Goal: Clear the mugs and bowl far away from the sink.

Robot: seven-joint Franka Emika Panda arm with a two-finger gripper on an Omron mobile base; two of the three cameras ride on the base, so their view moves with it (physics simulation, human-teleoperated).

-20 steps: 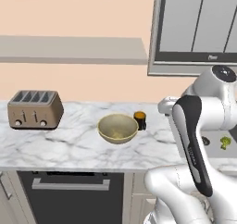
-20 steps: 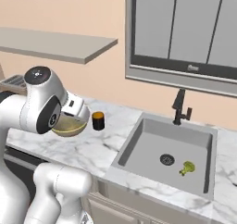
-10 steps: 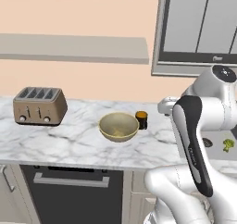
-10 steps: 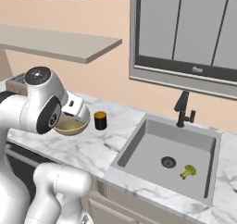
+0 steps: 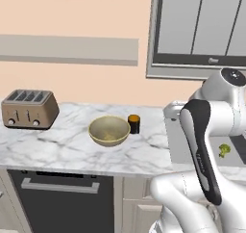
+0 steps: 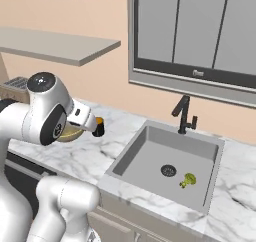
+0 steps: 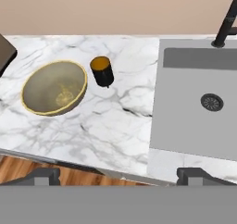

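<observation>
Now the gripper point(image 7: 118, 176) hangs high over the marble counter point(image 7: 115, 121), jaws spread wide, gripping nothing.
Bowl point(image 7: 54, 87) sits left on the counter, black mug point(image 7: 102, 71) just beside it toward the sink point(image 7: 194, 107), seemingly not touching. Toaster point(image 5: 29, 109) stands well left. Something small and green, possibly broccoli point(image 6: 188, 180), lies in the basin near the drain point(image 6: 168, 170).

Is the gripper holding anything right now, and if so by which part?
Nothing is held. The gripper hangs open above the counter's front edge, its fingertips wide apart, with the bowl and black mug untouched beyond it.
</observation>
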